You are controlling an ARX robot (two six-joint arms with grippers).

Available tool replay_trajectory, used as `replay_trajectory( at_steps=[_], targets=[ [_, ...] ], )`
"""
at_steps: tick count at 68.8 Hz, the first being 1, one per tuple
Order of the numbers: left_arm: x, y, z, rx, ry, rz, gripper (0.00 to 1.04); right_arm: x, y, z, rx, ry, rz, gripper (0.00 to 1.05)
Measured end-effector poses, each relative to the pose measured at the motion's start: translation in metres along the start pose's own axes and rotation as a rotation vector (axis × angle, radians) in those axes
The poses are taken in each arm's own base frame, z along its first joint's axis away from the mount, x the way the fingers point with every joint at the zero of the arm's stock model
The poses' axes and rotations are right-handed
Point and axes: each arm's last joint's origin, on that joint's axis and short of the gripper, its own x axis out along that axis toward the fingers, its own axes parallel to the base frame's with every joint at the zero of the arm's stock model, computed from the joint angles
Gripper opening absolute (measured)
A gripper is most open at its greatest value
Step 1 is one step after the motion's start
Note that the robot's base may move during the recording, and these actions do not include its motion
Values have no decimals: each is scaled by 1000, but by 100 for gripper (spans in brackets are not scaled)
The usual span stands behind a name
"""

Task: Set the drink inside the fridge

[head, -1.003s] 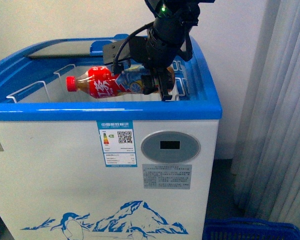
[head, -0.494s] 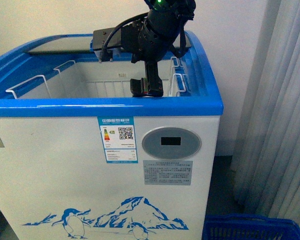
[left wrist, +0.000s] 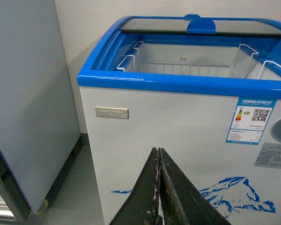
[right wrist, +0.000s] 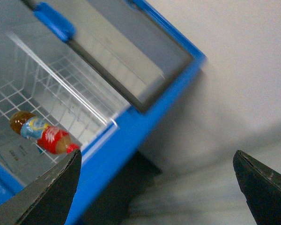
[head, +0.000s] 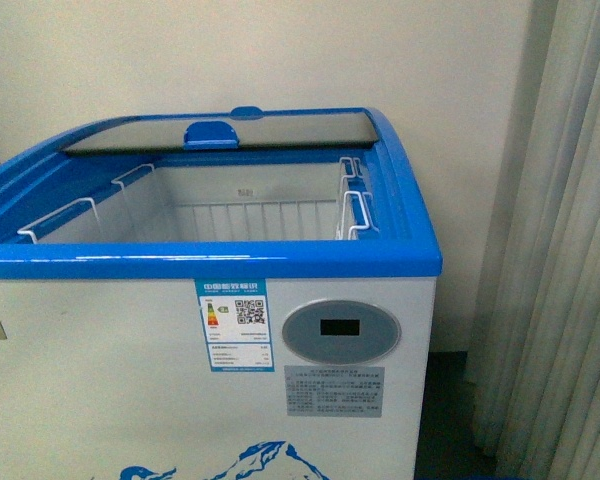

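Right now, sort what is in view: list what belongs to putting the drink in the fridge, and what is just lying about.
Belongs to the job:
- drink, lying in a wire basket inside
- fridge, glass lid slid back
- right gripper, open and empty
- left gripper, shut, in front of the fridge

Just there:
- grey cabinet beside the fridge
- curtain

Count on inspection: one fridge (head: 130, 350), lid slid back. One drink (right wrist: 43, 135), lying on its side in a wire basket (right wrist: 47, 93). One oval display (head: 340, 330). Two printed labels on the fridge front. One grey cabinet (left wrist: 28, 93) beside it. One curtain (head: 570, 250).
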Motion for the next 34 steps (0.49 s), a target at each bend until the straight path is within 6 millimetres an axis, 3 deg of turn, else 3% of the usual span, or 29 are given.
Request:
replay_trajectory(
  at_steps=[8,13,17,20,29,34],
  targets=[
    [0,0,0,0,0,0,3,-39,-6,-53,184,147,13,97],
    [0,0,0,0,0,0,3,-68,-5,-74,260,189,19,97],
    [0,0,0,0,0,0,3,-119,-3,-91,355,174,5,97],
    [0,0,0,0,0,0,3,-139,-1,-97,388,161,2,97],
    [0,0,0,0,0,0,3,-179,25,-130,329,-304,-156,76],
    [0,0,0,0,0,0,3,-184,38,-158,318,-417,-168,63]
  ],
)
